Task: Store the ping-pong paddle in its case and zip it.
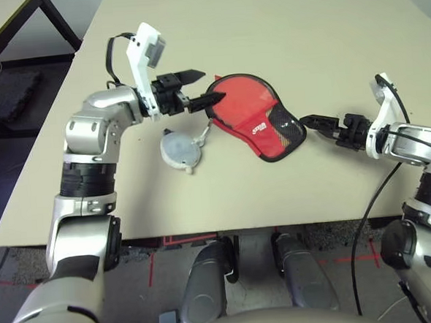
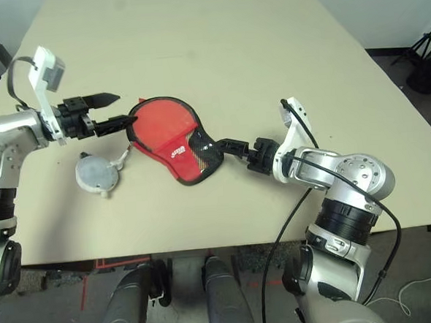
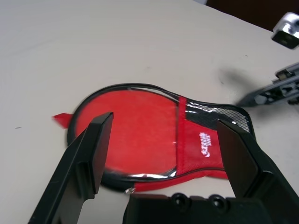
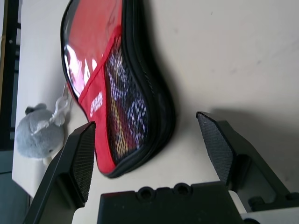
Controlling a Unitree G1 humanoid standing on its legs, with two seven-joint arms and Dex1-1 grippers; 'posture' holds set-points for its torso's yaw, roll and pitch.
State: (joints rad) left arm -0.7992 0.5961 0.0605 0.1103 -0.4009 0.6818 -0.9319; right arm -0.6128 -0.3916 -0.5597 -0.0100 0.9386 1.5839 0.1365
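Left end effector (image 1: 202, 87): black fingers spread wide, holding nothing, at the round end of the case.
Right end effector (image 1: 309, 120): wide, empty, just off the narrow mesh end.
Case: red paddle-shaped fabric pouch with black zipper edging (image 1: 253, 115), flat mid-surface, looking closed; paddle presumably inside.
Risk: a one-sided nudge could slide the pouch, or snag the grey lump on its string (image 1: 180, 150).
Room: bare beige surface (image 1: 303, 39) beyond; edges well apart.

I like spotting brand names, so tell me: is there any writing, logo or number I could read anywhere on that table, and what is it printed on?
A small white logo on the red band of the case, beside the black mesh pocket: too small and blurred to read.
No other word, number or sign can be made out on the table or on the grey lump.
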